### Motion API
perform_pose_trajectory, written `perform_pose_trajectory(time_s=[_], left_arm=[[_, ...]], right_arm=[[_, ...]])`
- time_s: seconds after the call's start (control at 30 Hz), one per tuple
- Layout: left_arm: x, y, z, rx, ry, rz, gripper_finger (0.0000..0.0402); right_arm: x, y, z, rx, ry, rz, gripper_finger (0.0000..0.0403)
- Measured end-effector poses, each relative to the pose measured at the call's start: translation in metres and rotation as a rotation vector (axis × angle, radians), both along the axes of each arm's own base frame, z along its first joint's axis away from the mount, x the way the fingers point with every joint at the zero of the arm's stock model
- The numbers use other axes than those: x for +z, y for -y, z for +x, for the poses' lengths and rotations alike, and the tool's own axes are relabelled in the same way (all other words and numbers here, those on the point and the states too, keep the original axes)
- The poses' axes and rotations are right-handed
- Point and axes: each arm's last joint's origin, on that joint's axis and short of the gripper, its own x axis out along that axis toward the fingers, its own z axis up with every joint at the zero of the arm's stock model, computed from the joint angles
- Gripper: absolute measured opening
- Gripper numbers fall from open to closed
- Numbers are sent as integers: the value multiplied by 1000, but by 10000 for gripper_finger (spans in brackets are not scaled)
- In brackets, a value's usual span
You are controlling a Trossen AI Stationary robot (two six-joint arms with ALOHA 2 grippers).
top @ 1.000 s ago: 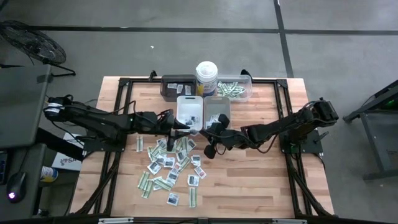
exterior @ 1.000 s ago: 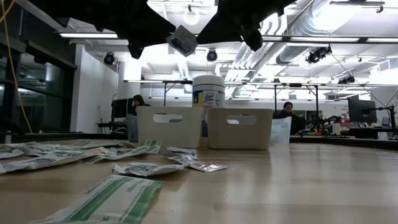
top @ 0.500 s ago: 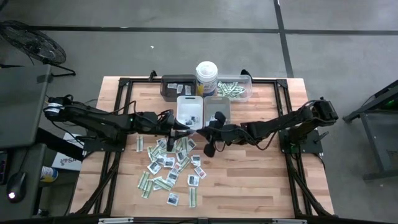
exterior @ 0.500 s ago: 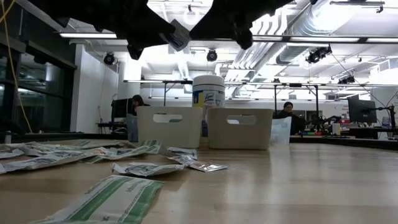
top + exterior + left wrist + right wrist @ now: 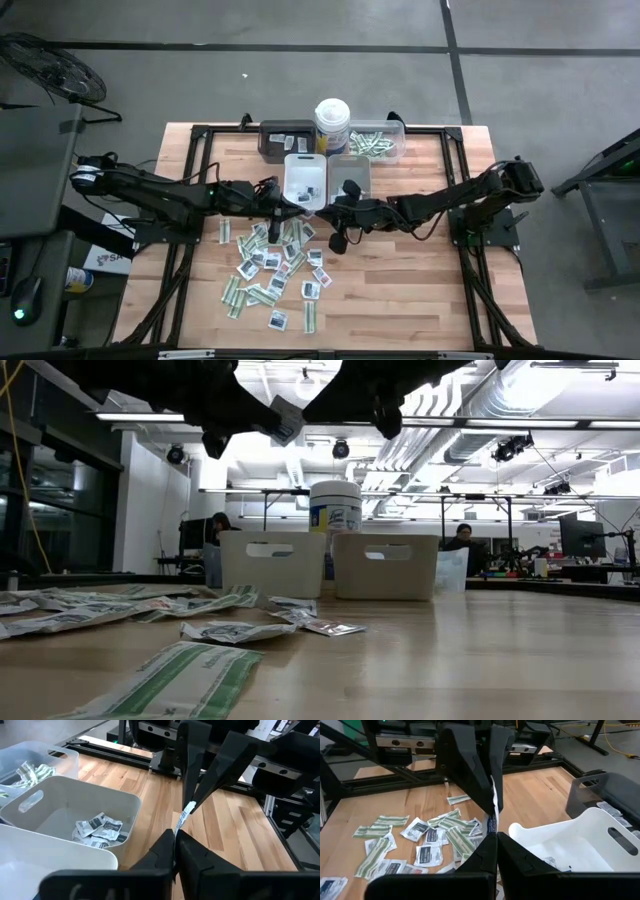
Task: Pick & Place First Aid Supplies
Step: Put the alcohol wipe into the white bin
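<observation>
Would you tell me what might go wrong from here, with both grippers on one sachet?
1. The left gripper and right gripper both pinch one sachet in mid-air; pulling apart could tear it.
2. It hangs near the white tray's edge; a slip could drop it outside.

My left gripper has its fingers pressed together on the near edge of a thin white sachet, seen edge-on. My right gripper pinches the same sachet from the far side, fingers together. Both are above the wooden table. Beside them, grey tray holds a few dark-printed sachets. Clear tray behind it has green-and-white strips.
</observation>
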Motion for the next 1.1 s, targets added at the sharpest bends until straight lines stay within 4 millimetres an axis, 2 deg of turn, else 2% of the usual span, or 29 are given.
perform_pose_trajectory(time_s=[0.2, 0.3, 0.63, 0.8, 1.1], left_arm=[[0, 0, 0, 5, 0, 1, 2], [0, 0, 0, 10, -1, 2, 1], [-5, -4, -2, 105, -48, -4, 1], [-13, -20, -4, 183, -125, -91, 0], [-19, -68, -11, 154, -192, -129, 0]], right_arm=[[1, 0, 0, 6, -1, -9, 4], [5, 1, -3, 32, 3, -17, 21], [40, 31, -25, -38, 71, 91, 143], [56, 43, -39, -85, 90, 87, 171], [68, 54, -57, -184, 93, 97, 174]])
